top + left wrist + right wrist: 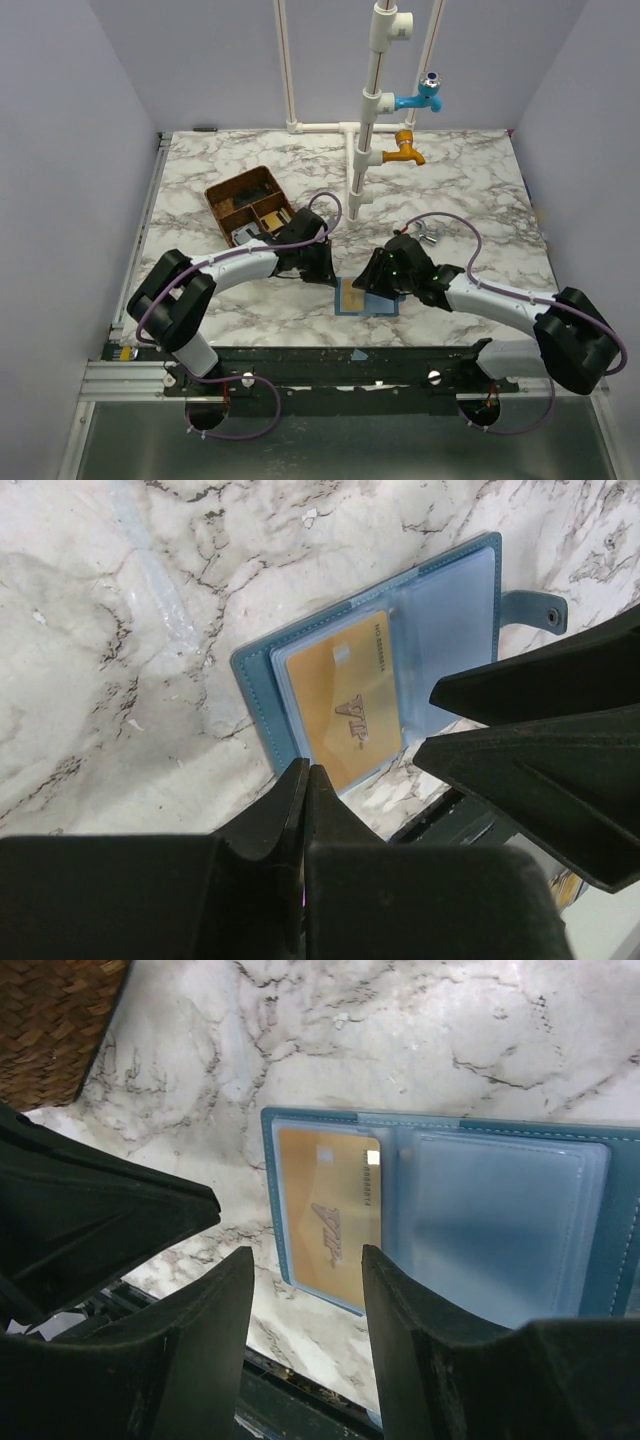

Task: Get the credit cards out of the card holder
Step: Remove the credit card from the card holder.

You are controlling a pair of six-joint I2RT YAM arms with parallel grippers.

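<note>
While the arm bases sit bolted at the near rim, we find the card holder (372, 300) just past them on the marble table (480, 180), lying open and flat between the two arms. Its long axis runs left to right, along the near edge. The gold card (353, 296) sits in the left half, under the clear sleeve, with its own long axis running near to far. From the left wrist we can read "VIP" on the card (345, 695), and a snap tab (535, 610) sticks out from the outer edge of the holder's (440, 610) other half.

Now the left fingers (305, 790): pressed tight together, nothing between them, tips down at the left edge of the card's half. Whether they touch it, we can't tell. In the top view they (326, 272) come in from the left.

The right fingers (245, 1270) stand apart, about half open, gripping nothing, and hang over the far part of the holder (500, 1210) with the card (325, 1205) showing in the gap. From above they (375, 282) close in from the right.

Further back on the left rests a brown divided tray (250, 205). At the far edge rises a white pipe stand (372, 110) with a blue tap (422, 97) and an orange tap (405, 150).
</note>
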